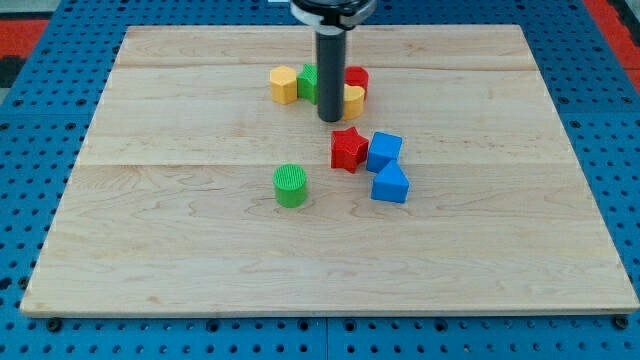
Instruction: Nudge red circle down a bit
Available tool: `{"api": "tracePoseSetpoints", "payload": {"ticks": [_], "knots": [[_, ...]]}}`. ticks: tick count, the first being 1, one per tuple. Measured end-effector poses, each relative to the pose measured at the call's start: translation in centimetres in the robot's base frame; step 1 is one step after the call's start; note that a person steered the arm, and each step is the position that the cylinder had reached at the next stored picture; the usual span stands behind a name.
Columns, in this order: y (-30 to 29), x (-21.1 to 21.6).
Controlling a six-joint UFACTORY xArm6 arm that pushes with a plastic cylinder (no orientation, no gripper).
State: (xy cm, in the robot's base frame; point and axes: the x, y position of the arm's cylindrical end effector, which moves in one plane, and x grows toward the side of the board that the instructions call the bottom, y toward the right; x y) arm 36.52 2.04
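Four blocks crowd the top of our desk: a yellow hexagon, a green block, the red circle and a yellow block touching its lower edge, blocking the way down. Our end effector, a plain rod holding nothing, plants my tip just left of that yellow block. Below lie a red star, two blue blocks and a green cylinder.

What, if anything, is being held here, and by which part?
Nothing is held: the arm ends in a plain rod. My tip rests on the board just below the cluster containing the red circle.
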Motion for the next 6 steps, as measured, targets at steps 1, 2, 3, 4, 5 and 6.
{"api": "tracePoseSetpoints", "payload": {"ticks": [1,2,3,4,5,6], "knots": [[2.6,-0.2],[5.6,-0.2],[8.4,-0.5],[8.5,-2.2],[8.5,-4.9],[8.3,-7.7]]}}
